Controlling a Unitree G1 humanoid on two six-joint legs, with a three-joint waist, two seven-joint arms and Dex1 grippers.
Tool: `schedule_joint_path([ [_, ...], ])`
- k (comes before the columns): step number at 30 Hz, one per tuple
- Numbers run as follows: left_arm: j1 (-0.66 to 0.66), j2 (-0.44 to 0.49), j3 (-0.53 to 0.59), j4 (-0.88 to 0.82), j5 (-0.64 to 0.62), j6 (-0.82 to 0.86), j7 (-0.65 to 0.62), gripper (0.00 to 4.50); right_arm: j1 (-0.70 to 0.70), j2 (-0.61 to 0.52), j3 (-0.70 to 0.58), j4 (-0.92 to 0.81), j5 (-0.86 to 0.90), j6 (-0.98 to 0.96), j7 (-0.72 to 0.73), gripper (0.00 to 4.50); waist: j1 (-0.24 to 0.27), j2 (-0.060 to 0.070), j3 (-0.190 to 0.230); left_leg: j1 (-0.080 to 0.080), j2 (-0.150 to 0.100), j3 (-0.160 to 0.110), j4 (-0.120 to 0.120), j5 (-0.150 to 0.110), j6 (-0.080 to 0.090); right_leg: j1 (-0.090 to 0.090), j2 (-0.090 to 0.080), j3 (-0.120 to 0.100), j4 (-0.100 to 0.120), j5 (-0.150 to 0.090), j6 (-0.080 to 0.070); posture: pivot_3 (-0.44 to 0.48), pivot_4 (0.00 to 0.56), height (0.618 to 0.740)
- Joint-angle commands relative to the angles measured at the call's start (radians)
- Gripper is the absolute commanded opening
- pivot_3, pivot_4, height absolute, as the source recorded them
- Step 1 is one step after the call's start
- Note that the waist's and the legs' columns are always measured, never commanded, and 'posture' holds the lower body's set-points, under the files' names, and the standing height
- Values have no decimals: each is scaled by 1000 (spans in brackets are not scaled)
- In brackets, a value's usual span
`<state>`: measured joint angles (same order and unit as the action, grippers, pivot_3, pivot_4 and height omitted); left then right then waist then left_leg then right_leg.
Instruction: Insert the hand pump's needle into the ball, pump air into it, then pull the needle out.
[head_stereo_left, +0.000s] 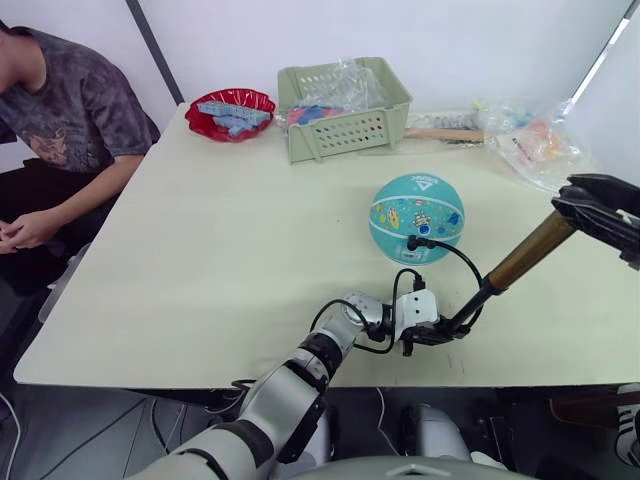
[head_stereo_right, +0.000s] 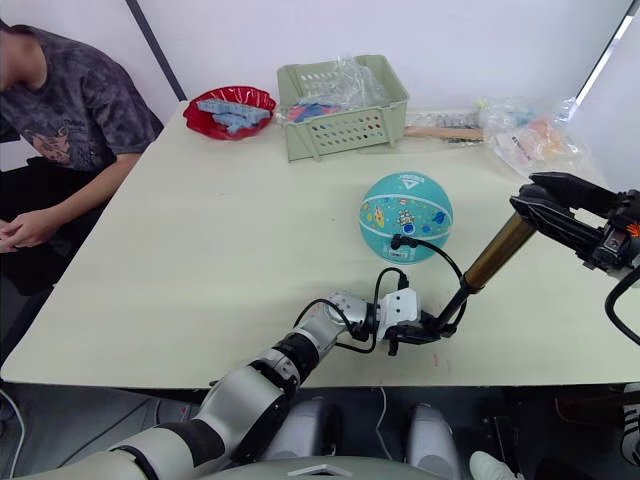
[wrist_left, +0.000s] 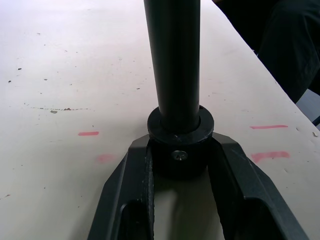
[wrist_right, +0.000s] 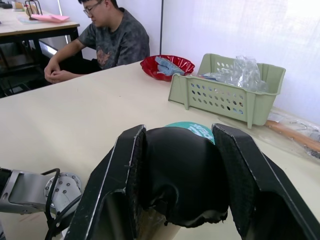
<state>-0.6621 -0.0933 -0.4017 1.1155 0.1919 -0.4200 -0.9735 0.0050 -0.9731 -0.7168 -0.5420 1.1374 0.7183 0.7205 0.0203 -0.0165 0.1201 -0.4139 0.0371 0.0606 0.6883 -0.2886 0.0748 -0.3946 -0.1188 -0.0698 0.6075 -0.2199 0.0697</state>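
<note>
Hand pump (head_stereo_left: 525, 254), a slim bronze-brown cylinder with black end caps, slants over the pale table (head_stereo_left: 200, 250) from the left pincer (head_stereo_left: 440, 330) gripping its lower cap up to the right pincer (head_stereo_left: 590, 205) clamping its handle, its thin black hose (head_stereo_left: 455, 255) reaching the teal mini basketball (head_stereo_left: 417, 217).

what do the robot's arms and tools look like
The left arm is silver-grey with black joint rings; loose black cables loop around its white wrist block. The left tool and right tool each have two flat, matte black fingers with ribbed inner faces.
</note>
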Motion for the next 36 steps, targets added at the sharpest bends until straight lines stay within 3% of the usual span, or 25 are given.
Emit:
schedule_joint_path([
  [1, 55, 49, -36, 118, 69, 60, 10, 1108, -8, 0, -73, -18, -9, -27, -13, 1598, 0, 0, 0, 0, 0, 0, 0, 0, 0, 0, 0, 0, 0, 0, 0, 0, 150, 738],
  [12, 59, 50, -36, 117, 69, 59, 15, 1108, 159, 182, 215, -54, -234, -150, 22, 1598, -5, -9, -9, 2, 1, 0, 0, 0, 0, 1, 1, 0, 1, 0, 0, 0, 150, 738],
  [21, 65, 49, -34, 113, 66, 61, 18, 1108, 249, 344, 467, 56, -518, -356, 30, 1597, -7, -10, -17, 3, 2, -1, 0, 0, 0, 1, 2, 0, 1, 0, 0, 0, 150, 738],
  [29, 65, 48, -33, 113, 66, 62, 20, 1108, 289, 375, 488, 137, -588, -449, 51, 1597, -6, -10, -20, 3, 2, -1, -1, 0, 0, 2, 2, 0, 1, 0, 0, 0, 150, 738],
  [36, 66, 49, -34, 113, 66, 62, 16, 1108, 229, 326, 358, 44, -424, -393, 51, 1597, -5, -8, -17, 3, 2, -1, -1, 0, 0, 2, 1, 0, 0, 0, 0, 0, 150, 738],
])
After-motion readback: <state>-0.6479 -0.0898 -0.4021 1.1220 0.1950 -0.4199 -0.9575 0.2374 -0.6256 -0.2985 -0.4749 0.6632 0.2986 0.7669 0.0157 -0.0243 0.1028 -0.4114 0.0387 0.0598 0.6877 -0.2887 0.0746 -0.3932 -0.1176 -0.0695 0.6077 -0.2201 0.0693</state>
